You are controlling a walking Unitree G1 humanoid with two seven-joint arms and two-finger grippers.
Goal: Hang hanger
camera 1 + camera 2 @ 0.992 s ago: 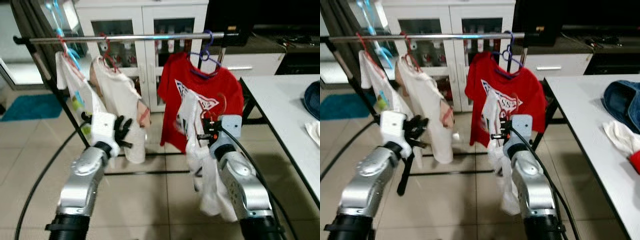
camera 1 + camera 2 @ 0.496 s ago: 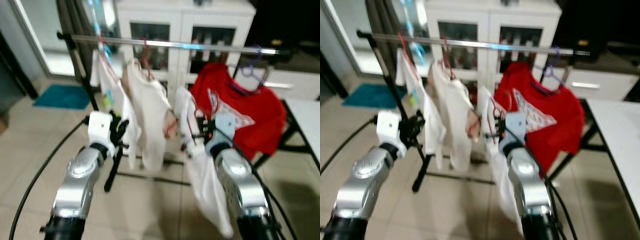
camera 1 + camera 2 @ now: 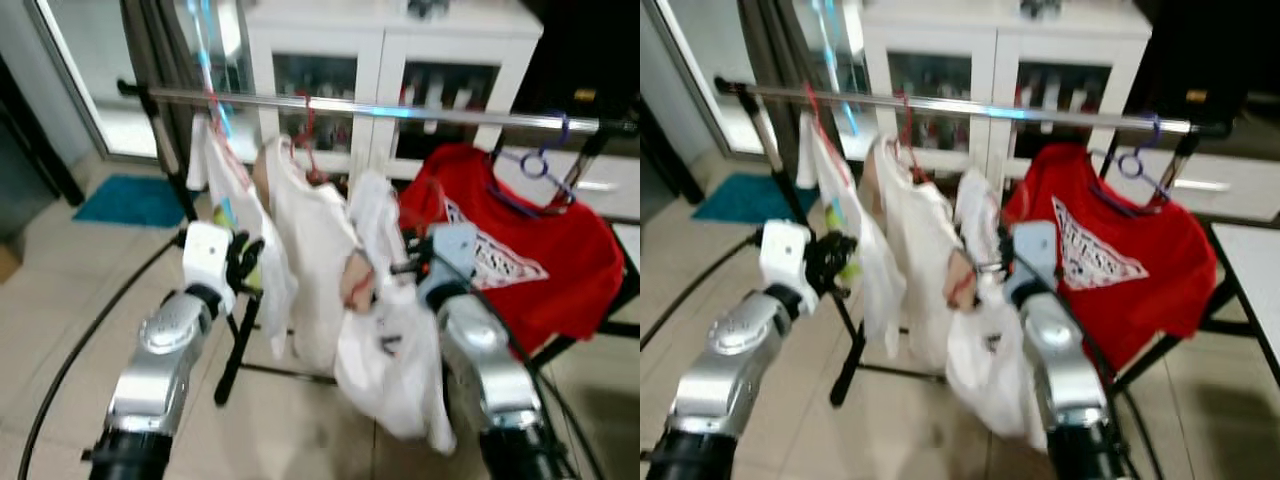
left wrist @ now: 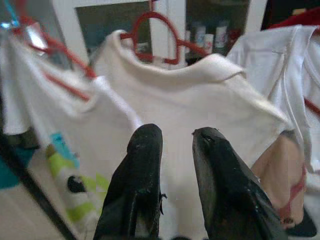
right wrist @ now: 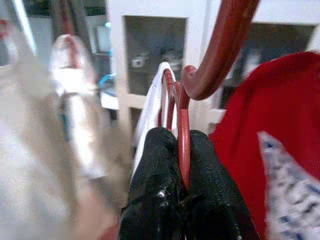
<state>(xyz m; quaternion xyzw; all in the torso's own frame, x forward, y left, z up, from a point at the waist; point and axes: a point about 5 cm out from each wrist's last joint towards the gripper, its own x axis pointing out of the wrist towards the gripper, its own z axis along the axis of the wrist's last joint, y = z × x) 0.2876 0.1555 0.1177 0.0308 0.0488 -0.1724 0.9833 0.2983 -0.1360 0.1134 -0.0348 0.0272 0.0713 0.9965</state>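
Right hand [image 5: 182, 165] pinches thin red wire hanger [image 5: 184, 135] carrying limp white shirt [image 3: 385, 360]; light, swingy, best gripped below hook. Left hand [image 4: 172, 150] slightly spread, empty.

Evenly bright indoors, with daylight flaring pale at the glass door [image 3: 75, 80] on the left, a blue-white glint along the rail [image 3: 380, 108], overall motion blur, and soft-focus garments in both wrist views.

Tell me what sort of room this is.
Probably a living or laundry area in a home: a clothes rail hung with shirts such as the red shirt, a white glass-door cabinet behind it, and a tiled floor.
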